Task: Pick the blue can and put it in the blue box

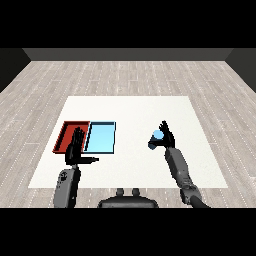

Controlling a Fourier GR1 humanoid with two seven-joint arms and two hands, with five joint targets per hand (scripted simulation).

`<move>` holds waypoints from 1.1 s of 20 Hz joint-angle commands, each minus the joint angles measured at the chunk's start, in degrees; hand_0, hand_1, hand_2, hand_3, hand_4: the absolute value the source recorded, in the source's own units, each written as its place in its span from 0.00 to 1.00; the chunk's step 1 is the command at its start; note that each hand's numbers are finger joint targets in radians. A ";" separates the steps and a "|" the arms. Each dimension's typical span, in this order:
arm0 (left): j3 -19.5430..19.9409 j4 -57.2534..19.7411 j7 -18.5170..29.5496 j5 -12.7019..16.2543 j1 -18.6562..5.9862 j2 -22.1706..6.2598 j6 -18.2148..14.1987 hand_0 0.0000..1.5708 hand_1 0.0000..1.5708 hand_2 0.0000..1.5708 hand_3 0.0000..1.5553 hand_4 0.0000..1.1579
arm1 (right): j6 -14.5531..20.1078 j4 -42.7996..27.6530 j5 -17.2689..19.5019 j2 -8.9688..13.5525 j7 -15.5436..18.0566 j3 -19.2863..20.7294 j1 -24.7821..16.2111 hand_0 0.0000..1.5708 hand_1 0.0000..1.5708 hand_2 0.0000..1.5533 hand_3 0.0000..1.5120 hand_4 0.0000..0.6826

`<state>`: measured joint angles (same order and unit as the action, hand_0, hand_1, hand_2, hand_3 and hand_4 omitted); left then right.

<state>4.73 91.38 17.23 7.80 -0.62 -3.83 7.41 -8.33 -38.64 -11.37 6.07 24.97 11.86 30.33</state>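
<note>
Fingers [163,126] of the right hand [166,137] are seen open and pointing upward beside the blue can [156,139], so the can is not held and nothing else is gripped there. Fingers of the left hand [76,146] are held straight and relaxed, pointing away across the scene, with the thumb stuck out sideways toward the right; nothing is held by them.

Now from the biggest thing down. A white tabletop [140,112] is spread over a pale wooden floor [125,75]. Two grey forearms are brought in from the lower corners: the left forearm [67,186] rises almost upright at the left, and the right forearm [179,170] is angled inward from the lower right.

Two trays are laid side by side on the left part of the tabletop, touching along one edge. The red tray [65,134] is partly covered by the left hand, which is seen over its near right corner. The blue tray [102,137] is set just to the right of it and nothing is seen inside it.

The blue can is found well apart from the blue tray, off to the right of it, upright beside the right hand; whether its base touches the white surface cannot be told.
</note>
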 commanded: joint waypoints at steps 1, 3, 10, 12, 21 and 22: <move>1.73 3.62 -4.73 1.65 -0.73 -1.78 -0.13 0.00 0.00 0.00 0.00 0.00 | -0.94 1.08 0.41 -0.08 1.65 -0.98 -1.08 0.00 0.00 0.00 0.00 0.00; 1.72 1.25 -0.61 1.72 1.28 -1.43 1.59 0.00 0.00 0.00 0.00 0.00 | 2.55 9.53 1.46 -2.85 6.49 -0.05 4.04 0.00 0.00 0.00 0.00 0.00; 2.68 -0.06 -1.93 2.42 -1.11 -1.96 1.23 0.00 0.00 0.00 0.00 0.00 | 10.35 9.63 1.79 -0.67 4.38 1.61 7.34 0.81 0.81 0.89 0.91 0.64; 3.30 -4.23 1.28 2.14 -1.90 -2.41 2.50 0.00 0.00 0.00 0.00 0.00 | 8.49 10.21 0.33 0.32 5.27 2.68 6.56 0.97 0.97 0.96 0.95 0.92; -0.23 2.71 -0.08 0.04 3.38 -0.82 1.48 0.00 0.00 0.00 0.00 0.00 | 14.50 -8.73 4.43 -2.22 -8.18 -6.00 0.49 0.96 0.96 0.95 0.95 0.87; -1.59 2.67 1.47 -1.71 3.47 0.43 0.52 0.00 0.00 0.00 0.00 0.00 | 14.81 -6.63 5.05 -2.44 -5.60 -5.83 1.82 0.95 0.95 0.94 0.94 0.90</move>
<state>4.12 92.52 17.22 7.21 0.46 -3.47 7.45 5.01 -38.47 -7.39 3.74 23.77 8.42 33.74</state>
